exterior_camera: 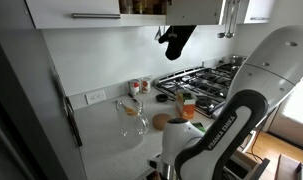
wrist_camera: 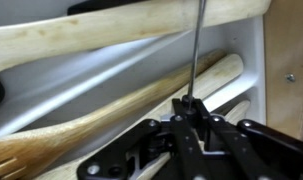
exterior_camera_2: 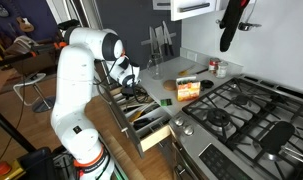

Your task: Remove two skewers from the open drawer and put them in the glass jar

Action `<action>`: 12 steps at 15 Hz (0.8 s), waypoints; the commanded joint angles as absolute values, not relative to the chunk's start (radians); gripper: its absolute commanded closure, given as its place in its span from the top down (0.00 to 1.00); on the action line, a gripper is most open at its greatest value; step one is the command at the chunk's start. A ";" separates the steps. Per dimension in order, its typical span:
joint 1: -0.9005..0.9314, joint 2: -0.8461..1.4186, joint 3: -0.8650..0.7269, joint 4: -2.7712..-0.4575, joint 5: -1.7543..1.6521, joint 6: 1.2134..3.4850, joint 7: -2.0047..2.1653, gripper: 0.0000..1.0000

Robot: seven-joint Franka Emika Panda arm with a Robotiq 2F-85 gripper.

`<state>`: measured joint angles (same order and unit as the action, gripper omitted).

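end effector [wrist_camera: 191, 104] clamped on thin skewer [wrist_camera: 197, 45] above wooden utensils [wrist_camera: 101, 40] in drawer [wrist_camera: 253, 45].

We are looking at a home kitchen: a steel gas hob with black cast-iron grates [exterior_camera_2: 241, 110], white wall cabinets [exterior_camera: 76, 10] above a pale countertop [exterior_camera: 106, 132], small red-lidded spice jars [exterior_camera: 139, 87], and an open shallow drawer [exterior_camera_2: 156, 137] holding pale wooden spoons [wrist_camera: 111, 35].
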<state>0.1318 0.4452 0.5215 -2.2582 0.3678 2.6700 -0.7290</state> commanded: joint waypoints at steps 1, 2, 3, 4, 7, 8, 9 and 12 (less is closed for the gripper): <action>0.124 0.432 0.528 -2.264 0.342 2.662 -0.718 0.25; 0.125 0.428 0.529 -2.264 0.340 2.662 -0.719 0.41; 0.123 0.427 0.530 -2.264 0.340 2.663 -0.722 0.47; 0.123 0.426 0.531 -2.262 0.340 2.664 -0.725 0.14; 0.123 0.437 0.533 -2.253 0.340 2.663 -0.730 0.03; 0.123 0.438 0.534 -2.251 0.340 2.662 -0.730 0.00; 0.124 0.439 0.534 -2.250 0.340 2.662 -0.731 0.00; 0.124 0.436 0.534 -2.251 0.339 2.661 -0.730 0.04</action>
